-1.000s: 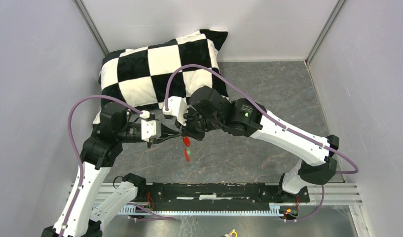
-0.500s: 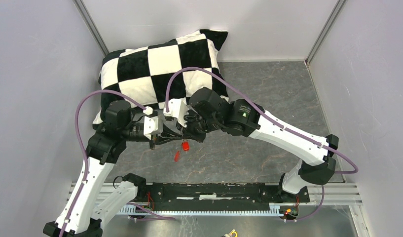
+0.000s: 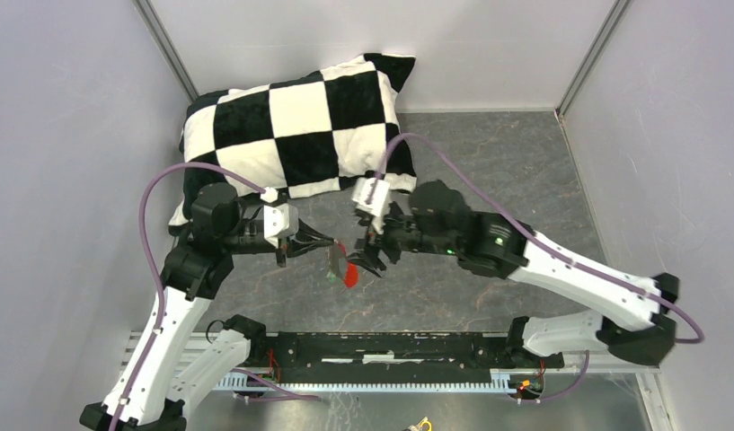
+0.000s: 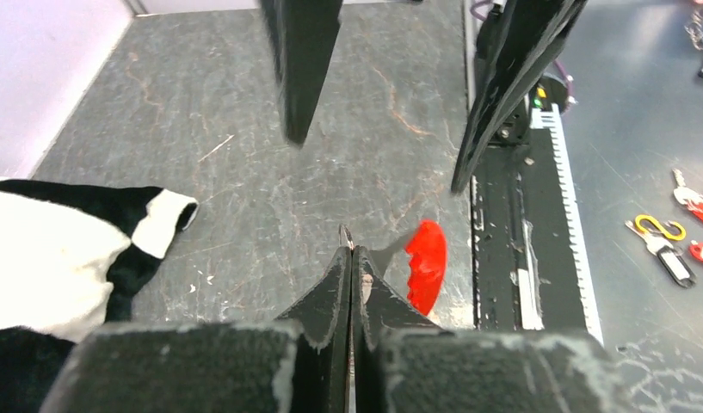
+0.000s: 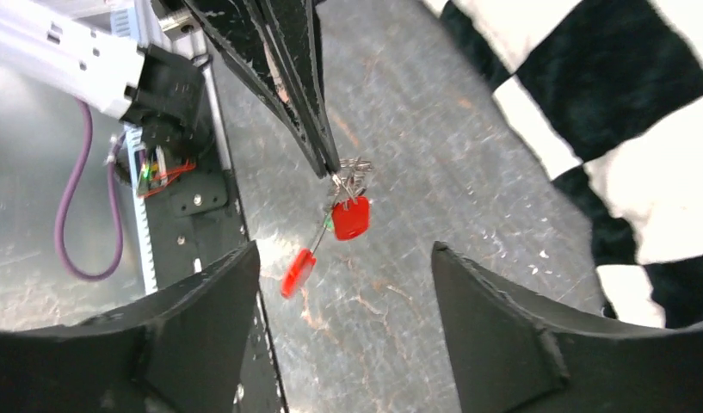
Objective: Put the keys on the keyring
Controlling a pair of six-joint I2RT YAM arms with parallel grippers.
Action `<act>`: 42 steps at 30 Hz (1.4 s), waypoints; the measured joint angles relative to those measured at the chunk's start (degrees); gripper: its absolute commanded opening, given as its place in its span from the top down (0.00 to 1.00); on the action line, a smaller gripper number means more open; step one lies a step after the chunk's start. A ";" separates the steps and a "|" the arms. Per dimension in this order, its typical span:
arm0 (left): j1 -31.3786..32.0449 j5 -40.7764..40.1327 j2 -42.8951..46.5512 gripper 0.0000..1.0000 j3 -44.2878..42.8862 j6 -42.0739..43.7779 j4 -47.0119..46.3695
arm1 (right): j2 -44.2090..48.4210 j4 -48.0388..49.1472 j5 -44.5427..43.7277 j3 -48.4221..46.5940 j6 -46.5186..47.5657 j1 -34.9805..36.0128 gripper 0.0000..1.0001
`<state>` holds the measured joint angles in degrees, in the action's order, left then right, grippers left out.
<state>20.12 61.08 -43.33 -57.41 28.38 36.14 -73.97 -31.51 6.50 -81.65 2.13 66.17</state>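
My left gripper (image 3: 330, 244) (image 4: 348, 254) is shut on the keyring's thin silvery ring (image 5: 352, 170), and a sliver of metal (image 4: 344, 233) pokes out past its tips. From the ring hang a red-headed key (image 5: 351, 218), a speck of green (image 5: 329, 224) and the long red fob (image 5: 298, 272) (image 4: 427, 265), all above the grey tabletop. From above they show as a red cluster (image 3: 349, 273). My right gripper (image 3: 370, 254) (image 5: 343, 251) stands open just right of the bundle, holding nothing. The green key's shape is too small to make out.
A black-and-white checkered pillow (image 3: 291, 126) lies behind both arms. A black rail (image 3: 390, 346) runs along the near edge. Spare keys and tags (image 4: 666, 241) lie beyond that rail. Grey walls close in left, right and back.
My right gripper has opened and drawn back to the right, off the bundle. The left gripper has closed fully, and the keyring now hangs from it alone, slightly further right.
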 measured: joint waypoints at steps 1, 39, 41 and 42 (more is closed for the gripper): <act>0.00 -0.61 0.39 0.98 0.76 -1.42 -1.75 | 2.69 2.38 -0.48 2.89 -0.72 -0.15 0.15; 0.00 -11.23 3.61 0.60 6.16 -15.21 -18.32 | -0.33 30.34 -28.28 25.27 -16.41 4.85 1.00; 0.00 -10.97 3.32 0.42 6.16 -15.82 -18.43 | 0.00 30.36 -29.77 25.53 -15.72 4.72 1.00; 0.00 -10.86 2.97 0.34 6.14 -15.82 -18.36 | 0.48 30.45 -30.21 25.83 -15.39 4.52 1.00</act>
<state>20.12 50.22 -40.36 -51.27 12.56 17.78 -73.49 -1.06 -23.70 -55.81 -13.26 70.70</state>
